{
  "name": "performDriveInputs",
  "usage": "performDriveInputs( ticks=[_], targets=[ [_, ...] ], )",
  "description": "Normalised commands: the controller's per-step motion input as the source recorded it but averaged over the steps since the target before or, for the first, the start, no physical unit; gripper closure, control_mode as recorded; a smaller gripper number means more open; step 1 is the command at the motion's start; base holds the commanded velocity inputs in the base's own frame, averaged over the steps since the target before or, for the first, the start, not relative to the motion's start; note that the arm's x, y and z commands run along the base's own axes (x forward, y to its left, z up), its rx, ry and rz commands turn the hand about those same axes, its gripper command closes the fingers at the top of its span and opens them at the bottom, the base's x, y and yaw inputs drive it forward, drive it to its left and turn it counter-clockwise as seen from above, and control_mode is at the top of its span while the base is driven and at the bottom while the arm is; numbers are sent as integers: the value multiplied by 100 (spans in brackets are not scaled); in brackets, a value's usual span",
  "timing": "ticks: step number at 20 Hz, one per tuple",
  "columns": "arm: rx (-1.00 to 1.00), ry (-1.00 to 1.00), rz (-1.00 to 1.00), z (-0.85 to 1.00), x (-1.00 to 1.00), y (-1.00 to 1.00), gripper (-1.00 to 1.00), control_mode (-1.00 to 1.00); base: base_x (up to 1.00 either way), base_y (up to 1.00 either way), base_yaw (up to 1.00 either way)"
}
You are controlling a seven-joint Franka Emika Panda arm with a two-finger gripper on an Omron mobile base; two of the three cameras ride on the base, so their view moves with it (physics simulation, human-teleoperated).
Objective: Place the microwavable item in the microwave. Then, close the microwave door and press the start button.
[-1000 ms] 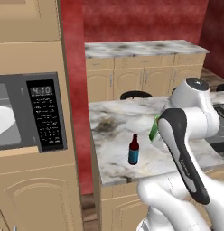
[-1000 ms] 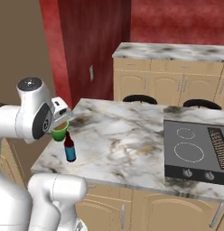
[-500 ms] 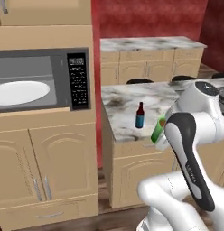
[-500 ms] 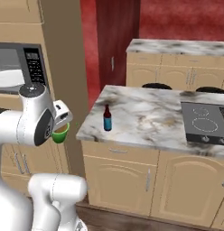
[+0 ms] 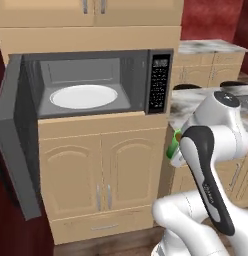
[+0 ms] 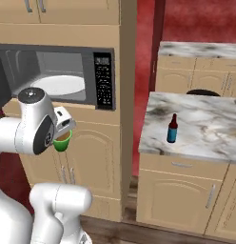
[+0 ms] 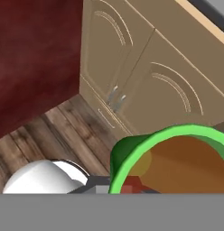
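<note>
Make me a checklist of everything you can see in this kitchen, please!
Surface: marble counter, right of the microwave.
Job's things: green cup with brown contents, held in the air, not yet inside; microwave with white plate bare; door swung wide open.
Clutter: brown bottle upright on the counter.
Grippers: gripper shut on the cup, below the microwave's level.
Cables: nothing seen.
Surroundings: beige cabinets, wood floor, red wall.
</note>
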Motion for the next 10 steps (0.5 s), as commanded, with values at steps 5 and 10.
performDriveInputs(
  ticks=[5, 10],
  targets=[
    [0, 0, 0, 0, 0, 0, 100, 100, 28, 81, 0],
    [0, 0, 0, 0, 0, 0, 100, 100, 43, 18, 5]
  ],
)
